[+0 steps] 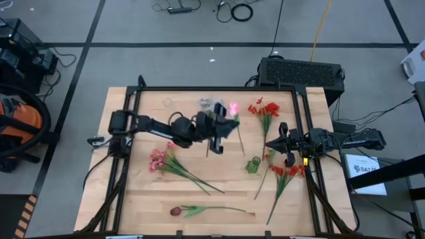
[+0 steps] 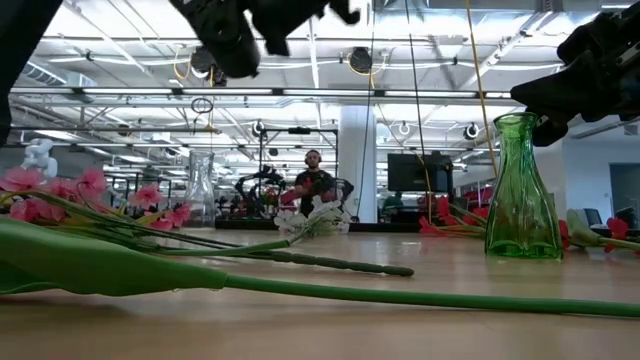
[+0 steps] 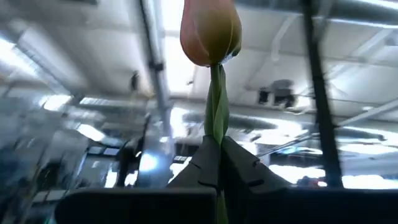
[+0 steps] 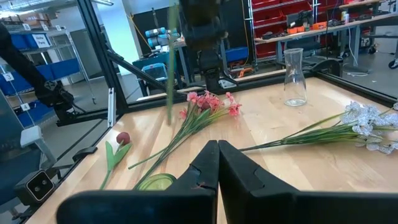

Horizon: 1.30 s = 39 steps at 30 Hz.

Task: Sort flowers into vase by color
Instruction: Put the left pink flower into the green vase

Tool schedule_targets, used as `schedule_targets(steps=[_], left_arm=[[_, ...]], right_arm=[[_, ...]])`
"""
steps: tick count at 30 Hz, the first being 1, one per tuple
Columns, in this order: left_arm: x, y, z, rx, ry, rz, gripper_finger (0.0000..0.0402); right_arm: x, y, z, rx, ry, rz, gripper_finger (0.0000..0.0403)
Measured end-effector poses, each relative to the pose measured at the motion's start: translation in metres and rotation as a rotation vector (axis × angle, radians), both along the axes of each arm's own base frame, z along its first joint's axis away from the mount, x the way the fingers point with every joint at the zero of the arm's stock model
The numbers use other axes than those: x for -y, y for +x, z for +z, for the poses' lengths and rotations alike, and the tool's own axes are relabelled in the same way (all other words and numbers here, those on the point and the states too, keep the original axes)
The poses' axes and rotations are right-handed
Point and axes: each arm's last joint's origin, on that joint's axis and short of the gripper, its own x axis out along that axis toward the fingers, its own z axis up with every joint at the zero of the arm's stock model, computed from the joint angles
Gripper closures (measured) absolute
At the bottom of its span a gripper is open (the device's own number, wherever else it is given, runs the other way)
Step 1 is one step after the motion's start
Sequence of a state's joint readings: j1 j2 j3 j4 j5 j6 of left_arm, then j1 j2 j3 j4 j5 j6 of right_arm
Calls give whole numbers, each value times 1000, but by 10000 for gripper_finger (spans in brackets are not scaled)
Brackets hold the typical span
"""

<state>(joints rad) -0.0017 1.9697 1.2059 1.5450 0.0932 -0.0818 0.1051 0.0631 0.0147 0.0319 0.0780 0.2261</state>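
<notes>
Pink tulip [image 3: 210, 31] up in the air, stem running straight down from the bloom into my left gripper [image 3: 219, 155], whose fingers are pinched tight on that stem. From above, the bloom glows over the far middle of the table [image 1: 133, 199]. The green vase [image 1: 253, 165] stands nearer the front and toward my right side, so I judge the stem must stay vertical and travel that way. My right gripper [image 1: 287, 147] waits closed and empty, just beside the vase, nearer it than my left.
</notes>
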Motion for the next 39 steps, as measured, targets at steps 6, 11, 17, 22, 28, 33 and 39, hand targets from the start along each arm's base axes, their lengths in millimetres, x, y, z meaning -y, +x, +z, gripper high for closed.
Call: schedule_targets(steps=[6, 11, 17, 22, 28, 33, 39], left_arm=[[8, 18, 4, -25, 60, -26, 399], [17, 31, 1, -53, 64, -50, 399], [23, 43, -4, -59, 65, -61, 399], [23, 53, -7, -53, 65, -61, 399], [23, 57, -9, -104, 90, -41, 399], [24, 60, -13, -144, 135, -34, 399], [25, 63, -24, -128, 144, -42, 399]], right_arm=[[0, 0, 0, 0, 0, 0, 403], [0, 0, 0, 0, 0, 0, 403], [0, 0, 0, 1, 0, 0, 403], [0, 0, 0, 1, 0, 0, 403], [0, 0, 0, 1, 0, 0, 403], [0, 0, 0, 1, 0, 0, 403], [0, 0, 0, 1, 0, 0, 403]])
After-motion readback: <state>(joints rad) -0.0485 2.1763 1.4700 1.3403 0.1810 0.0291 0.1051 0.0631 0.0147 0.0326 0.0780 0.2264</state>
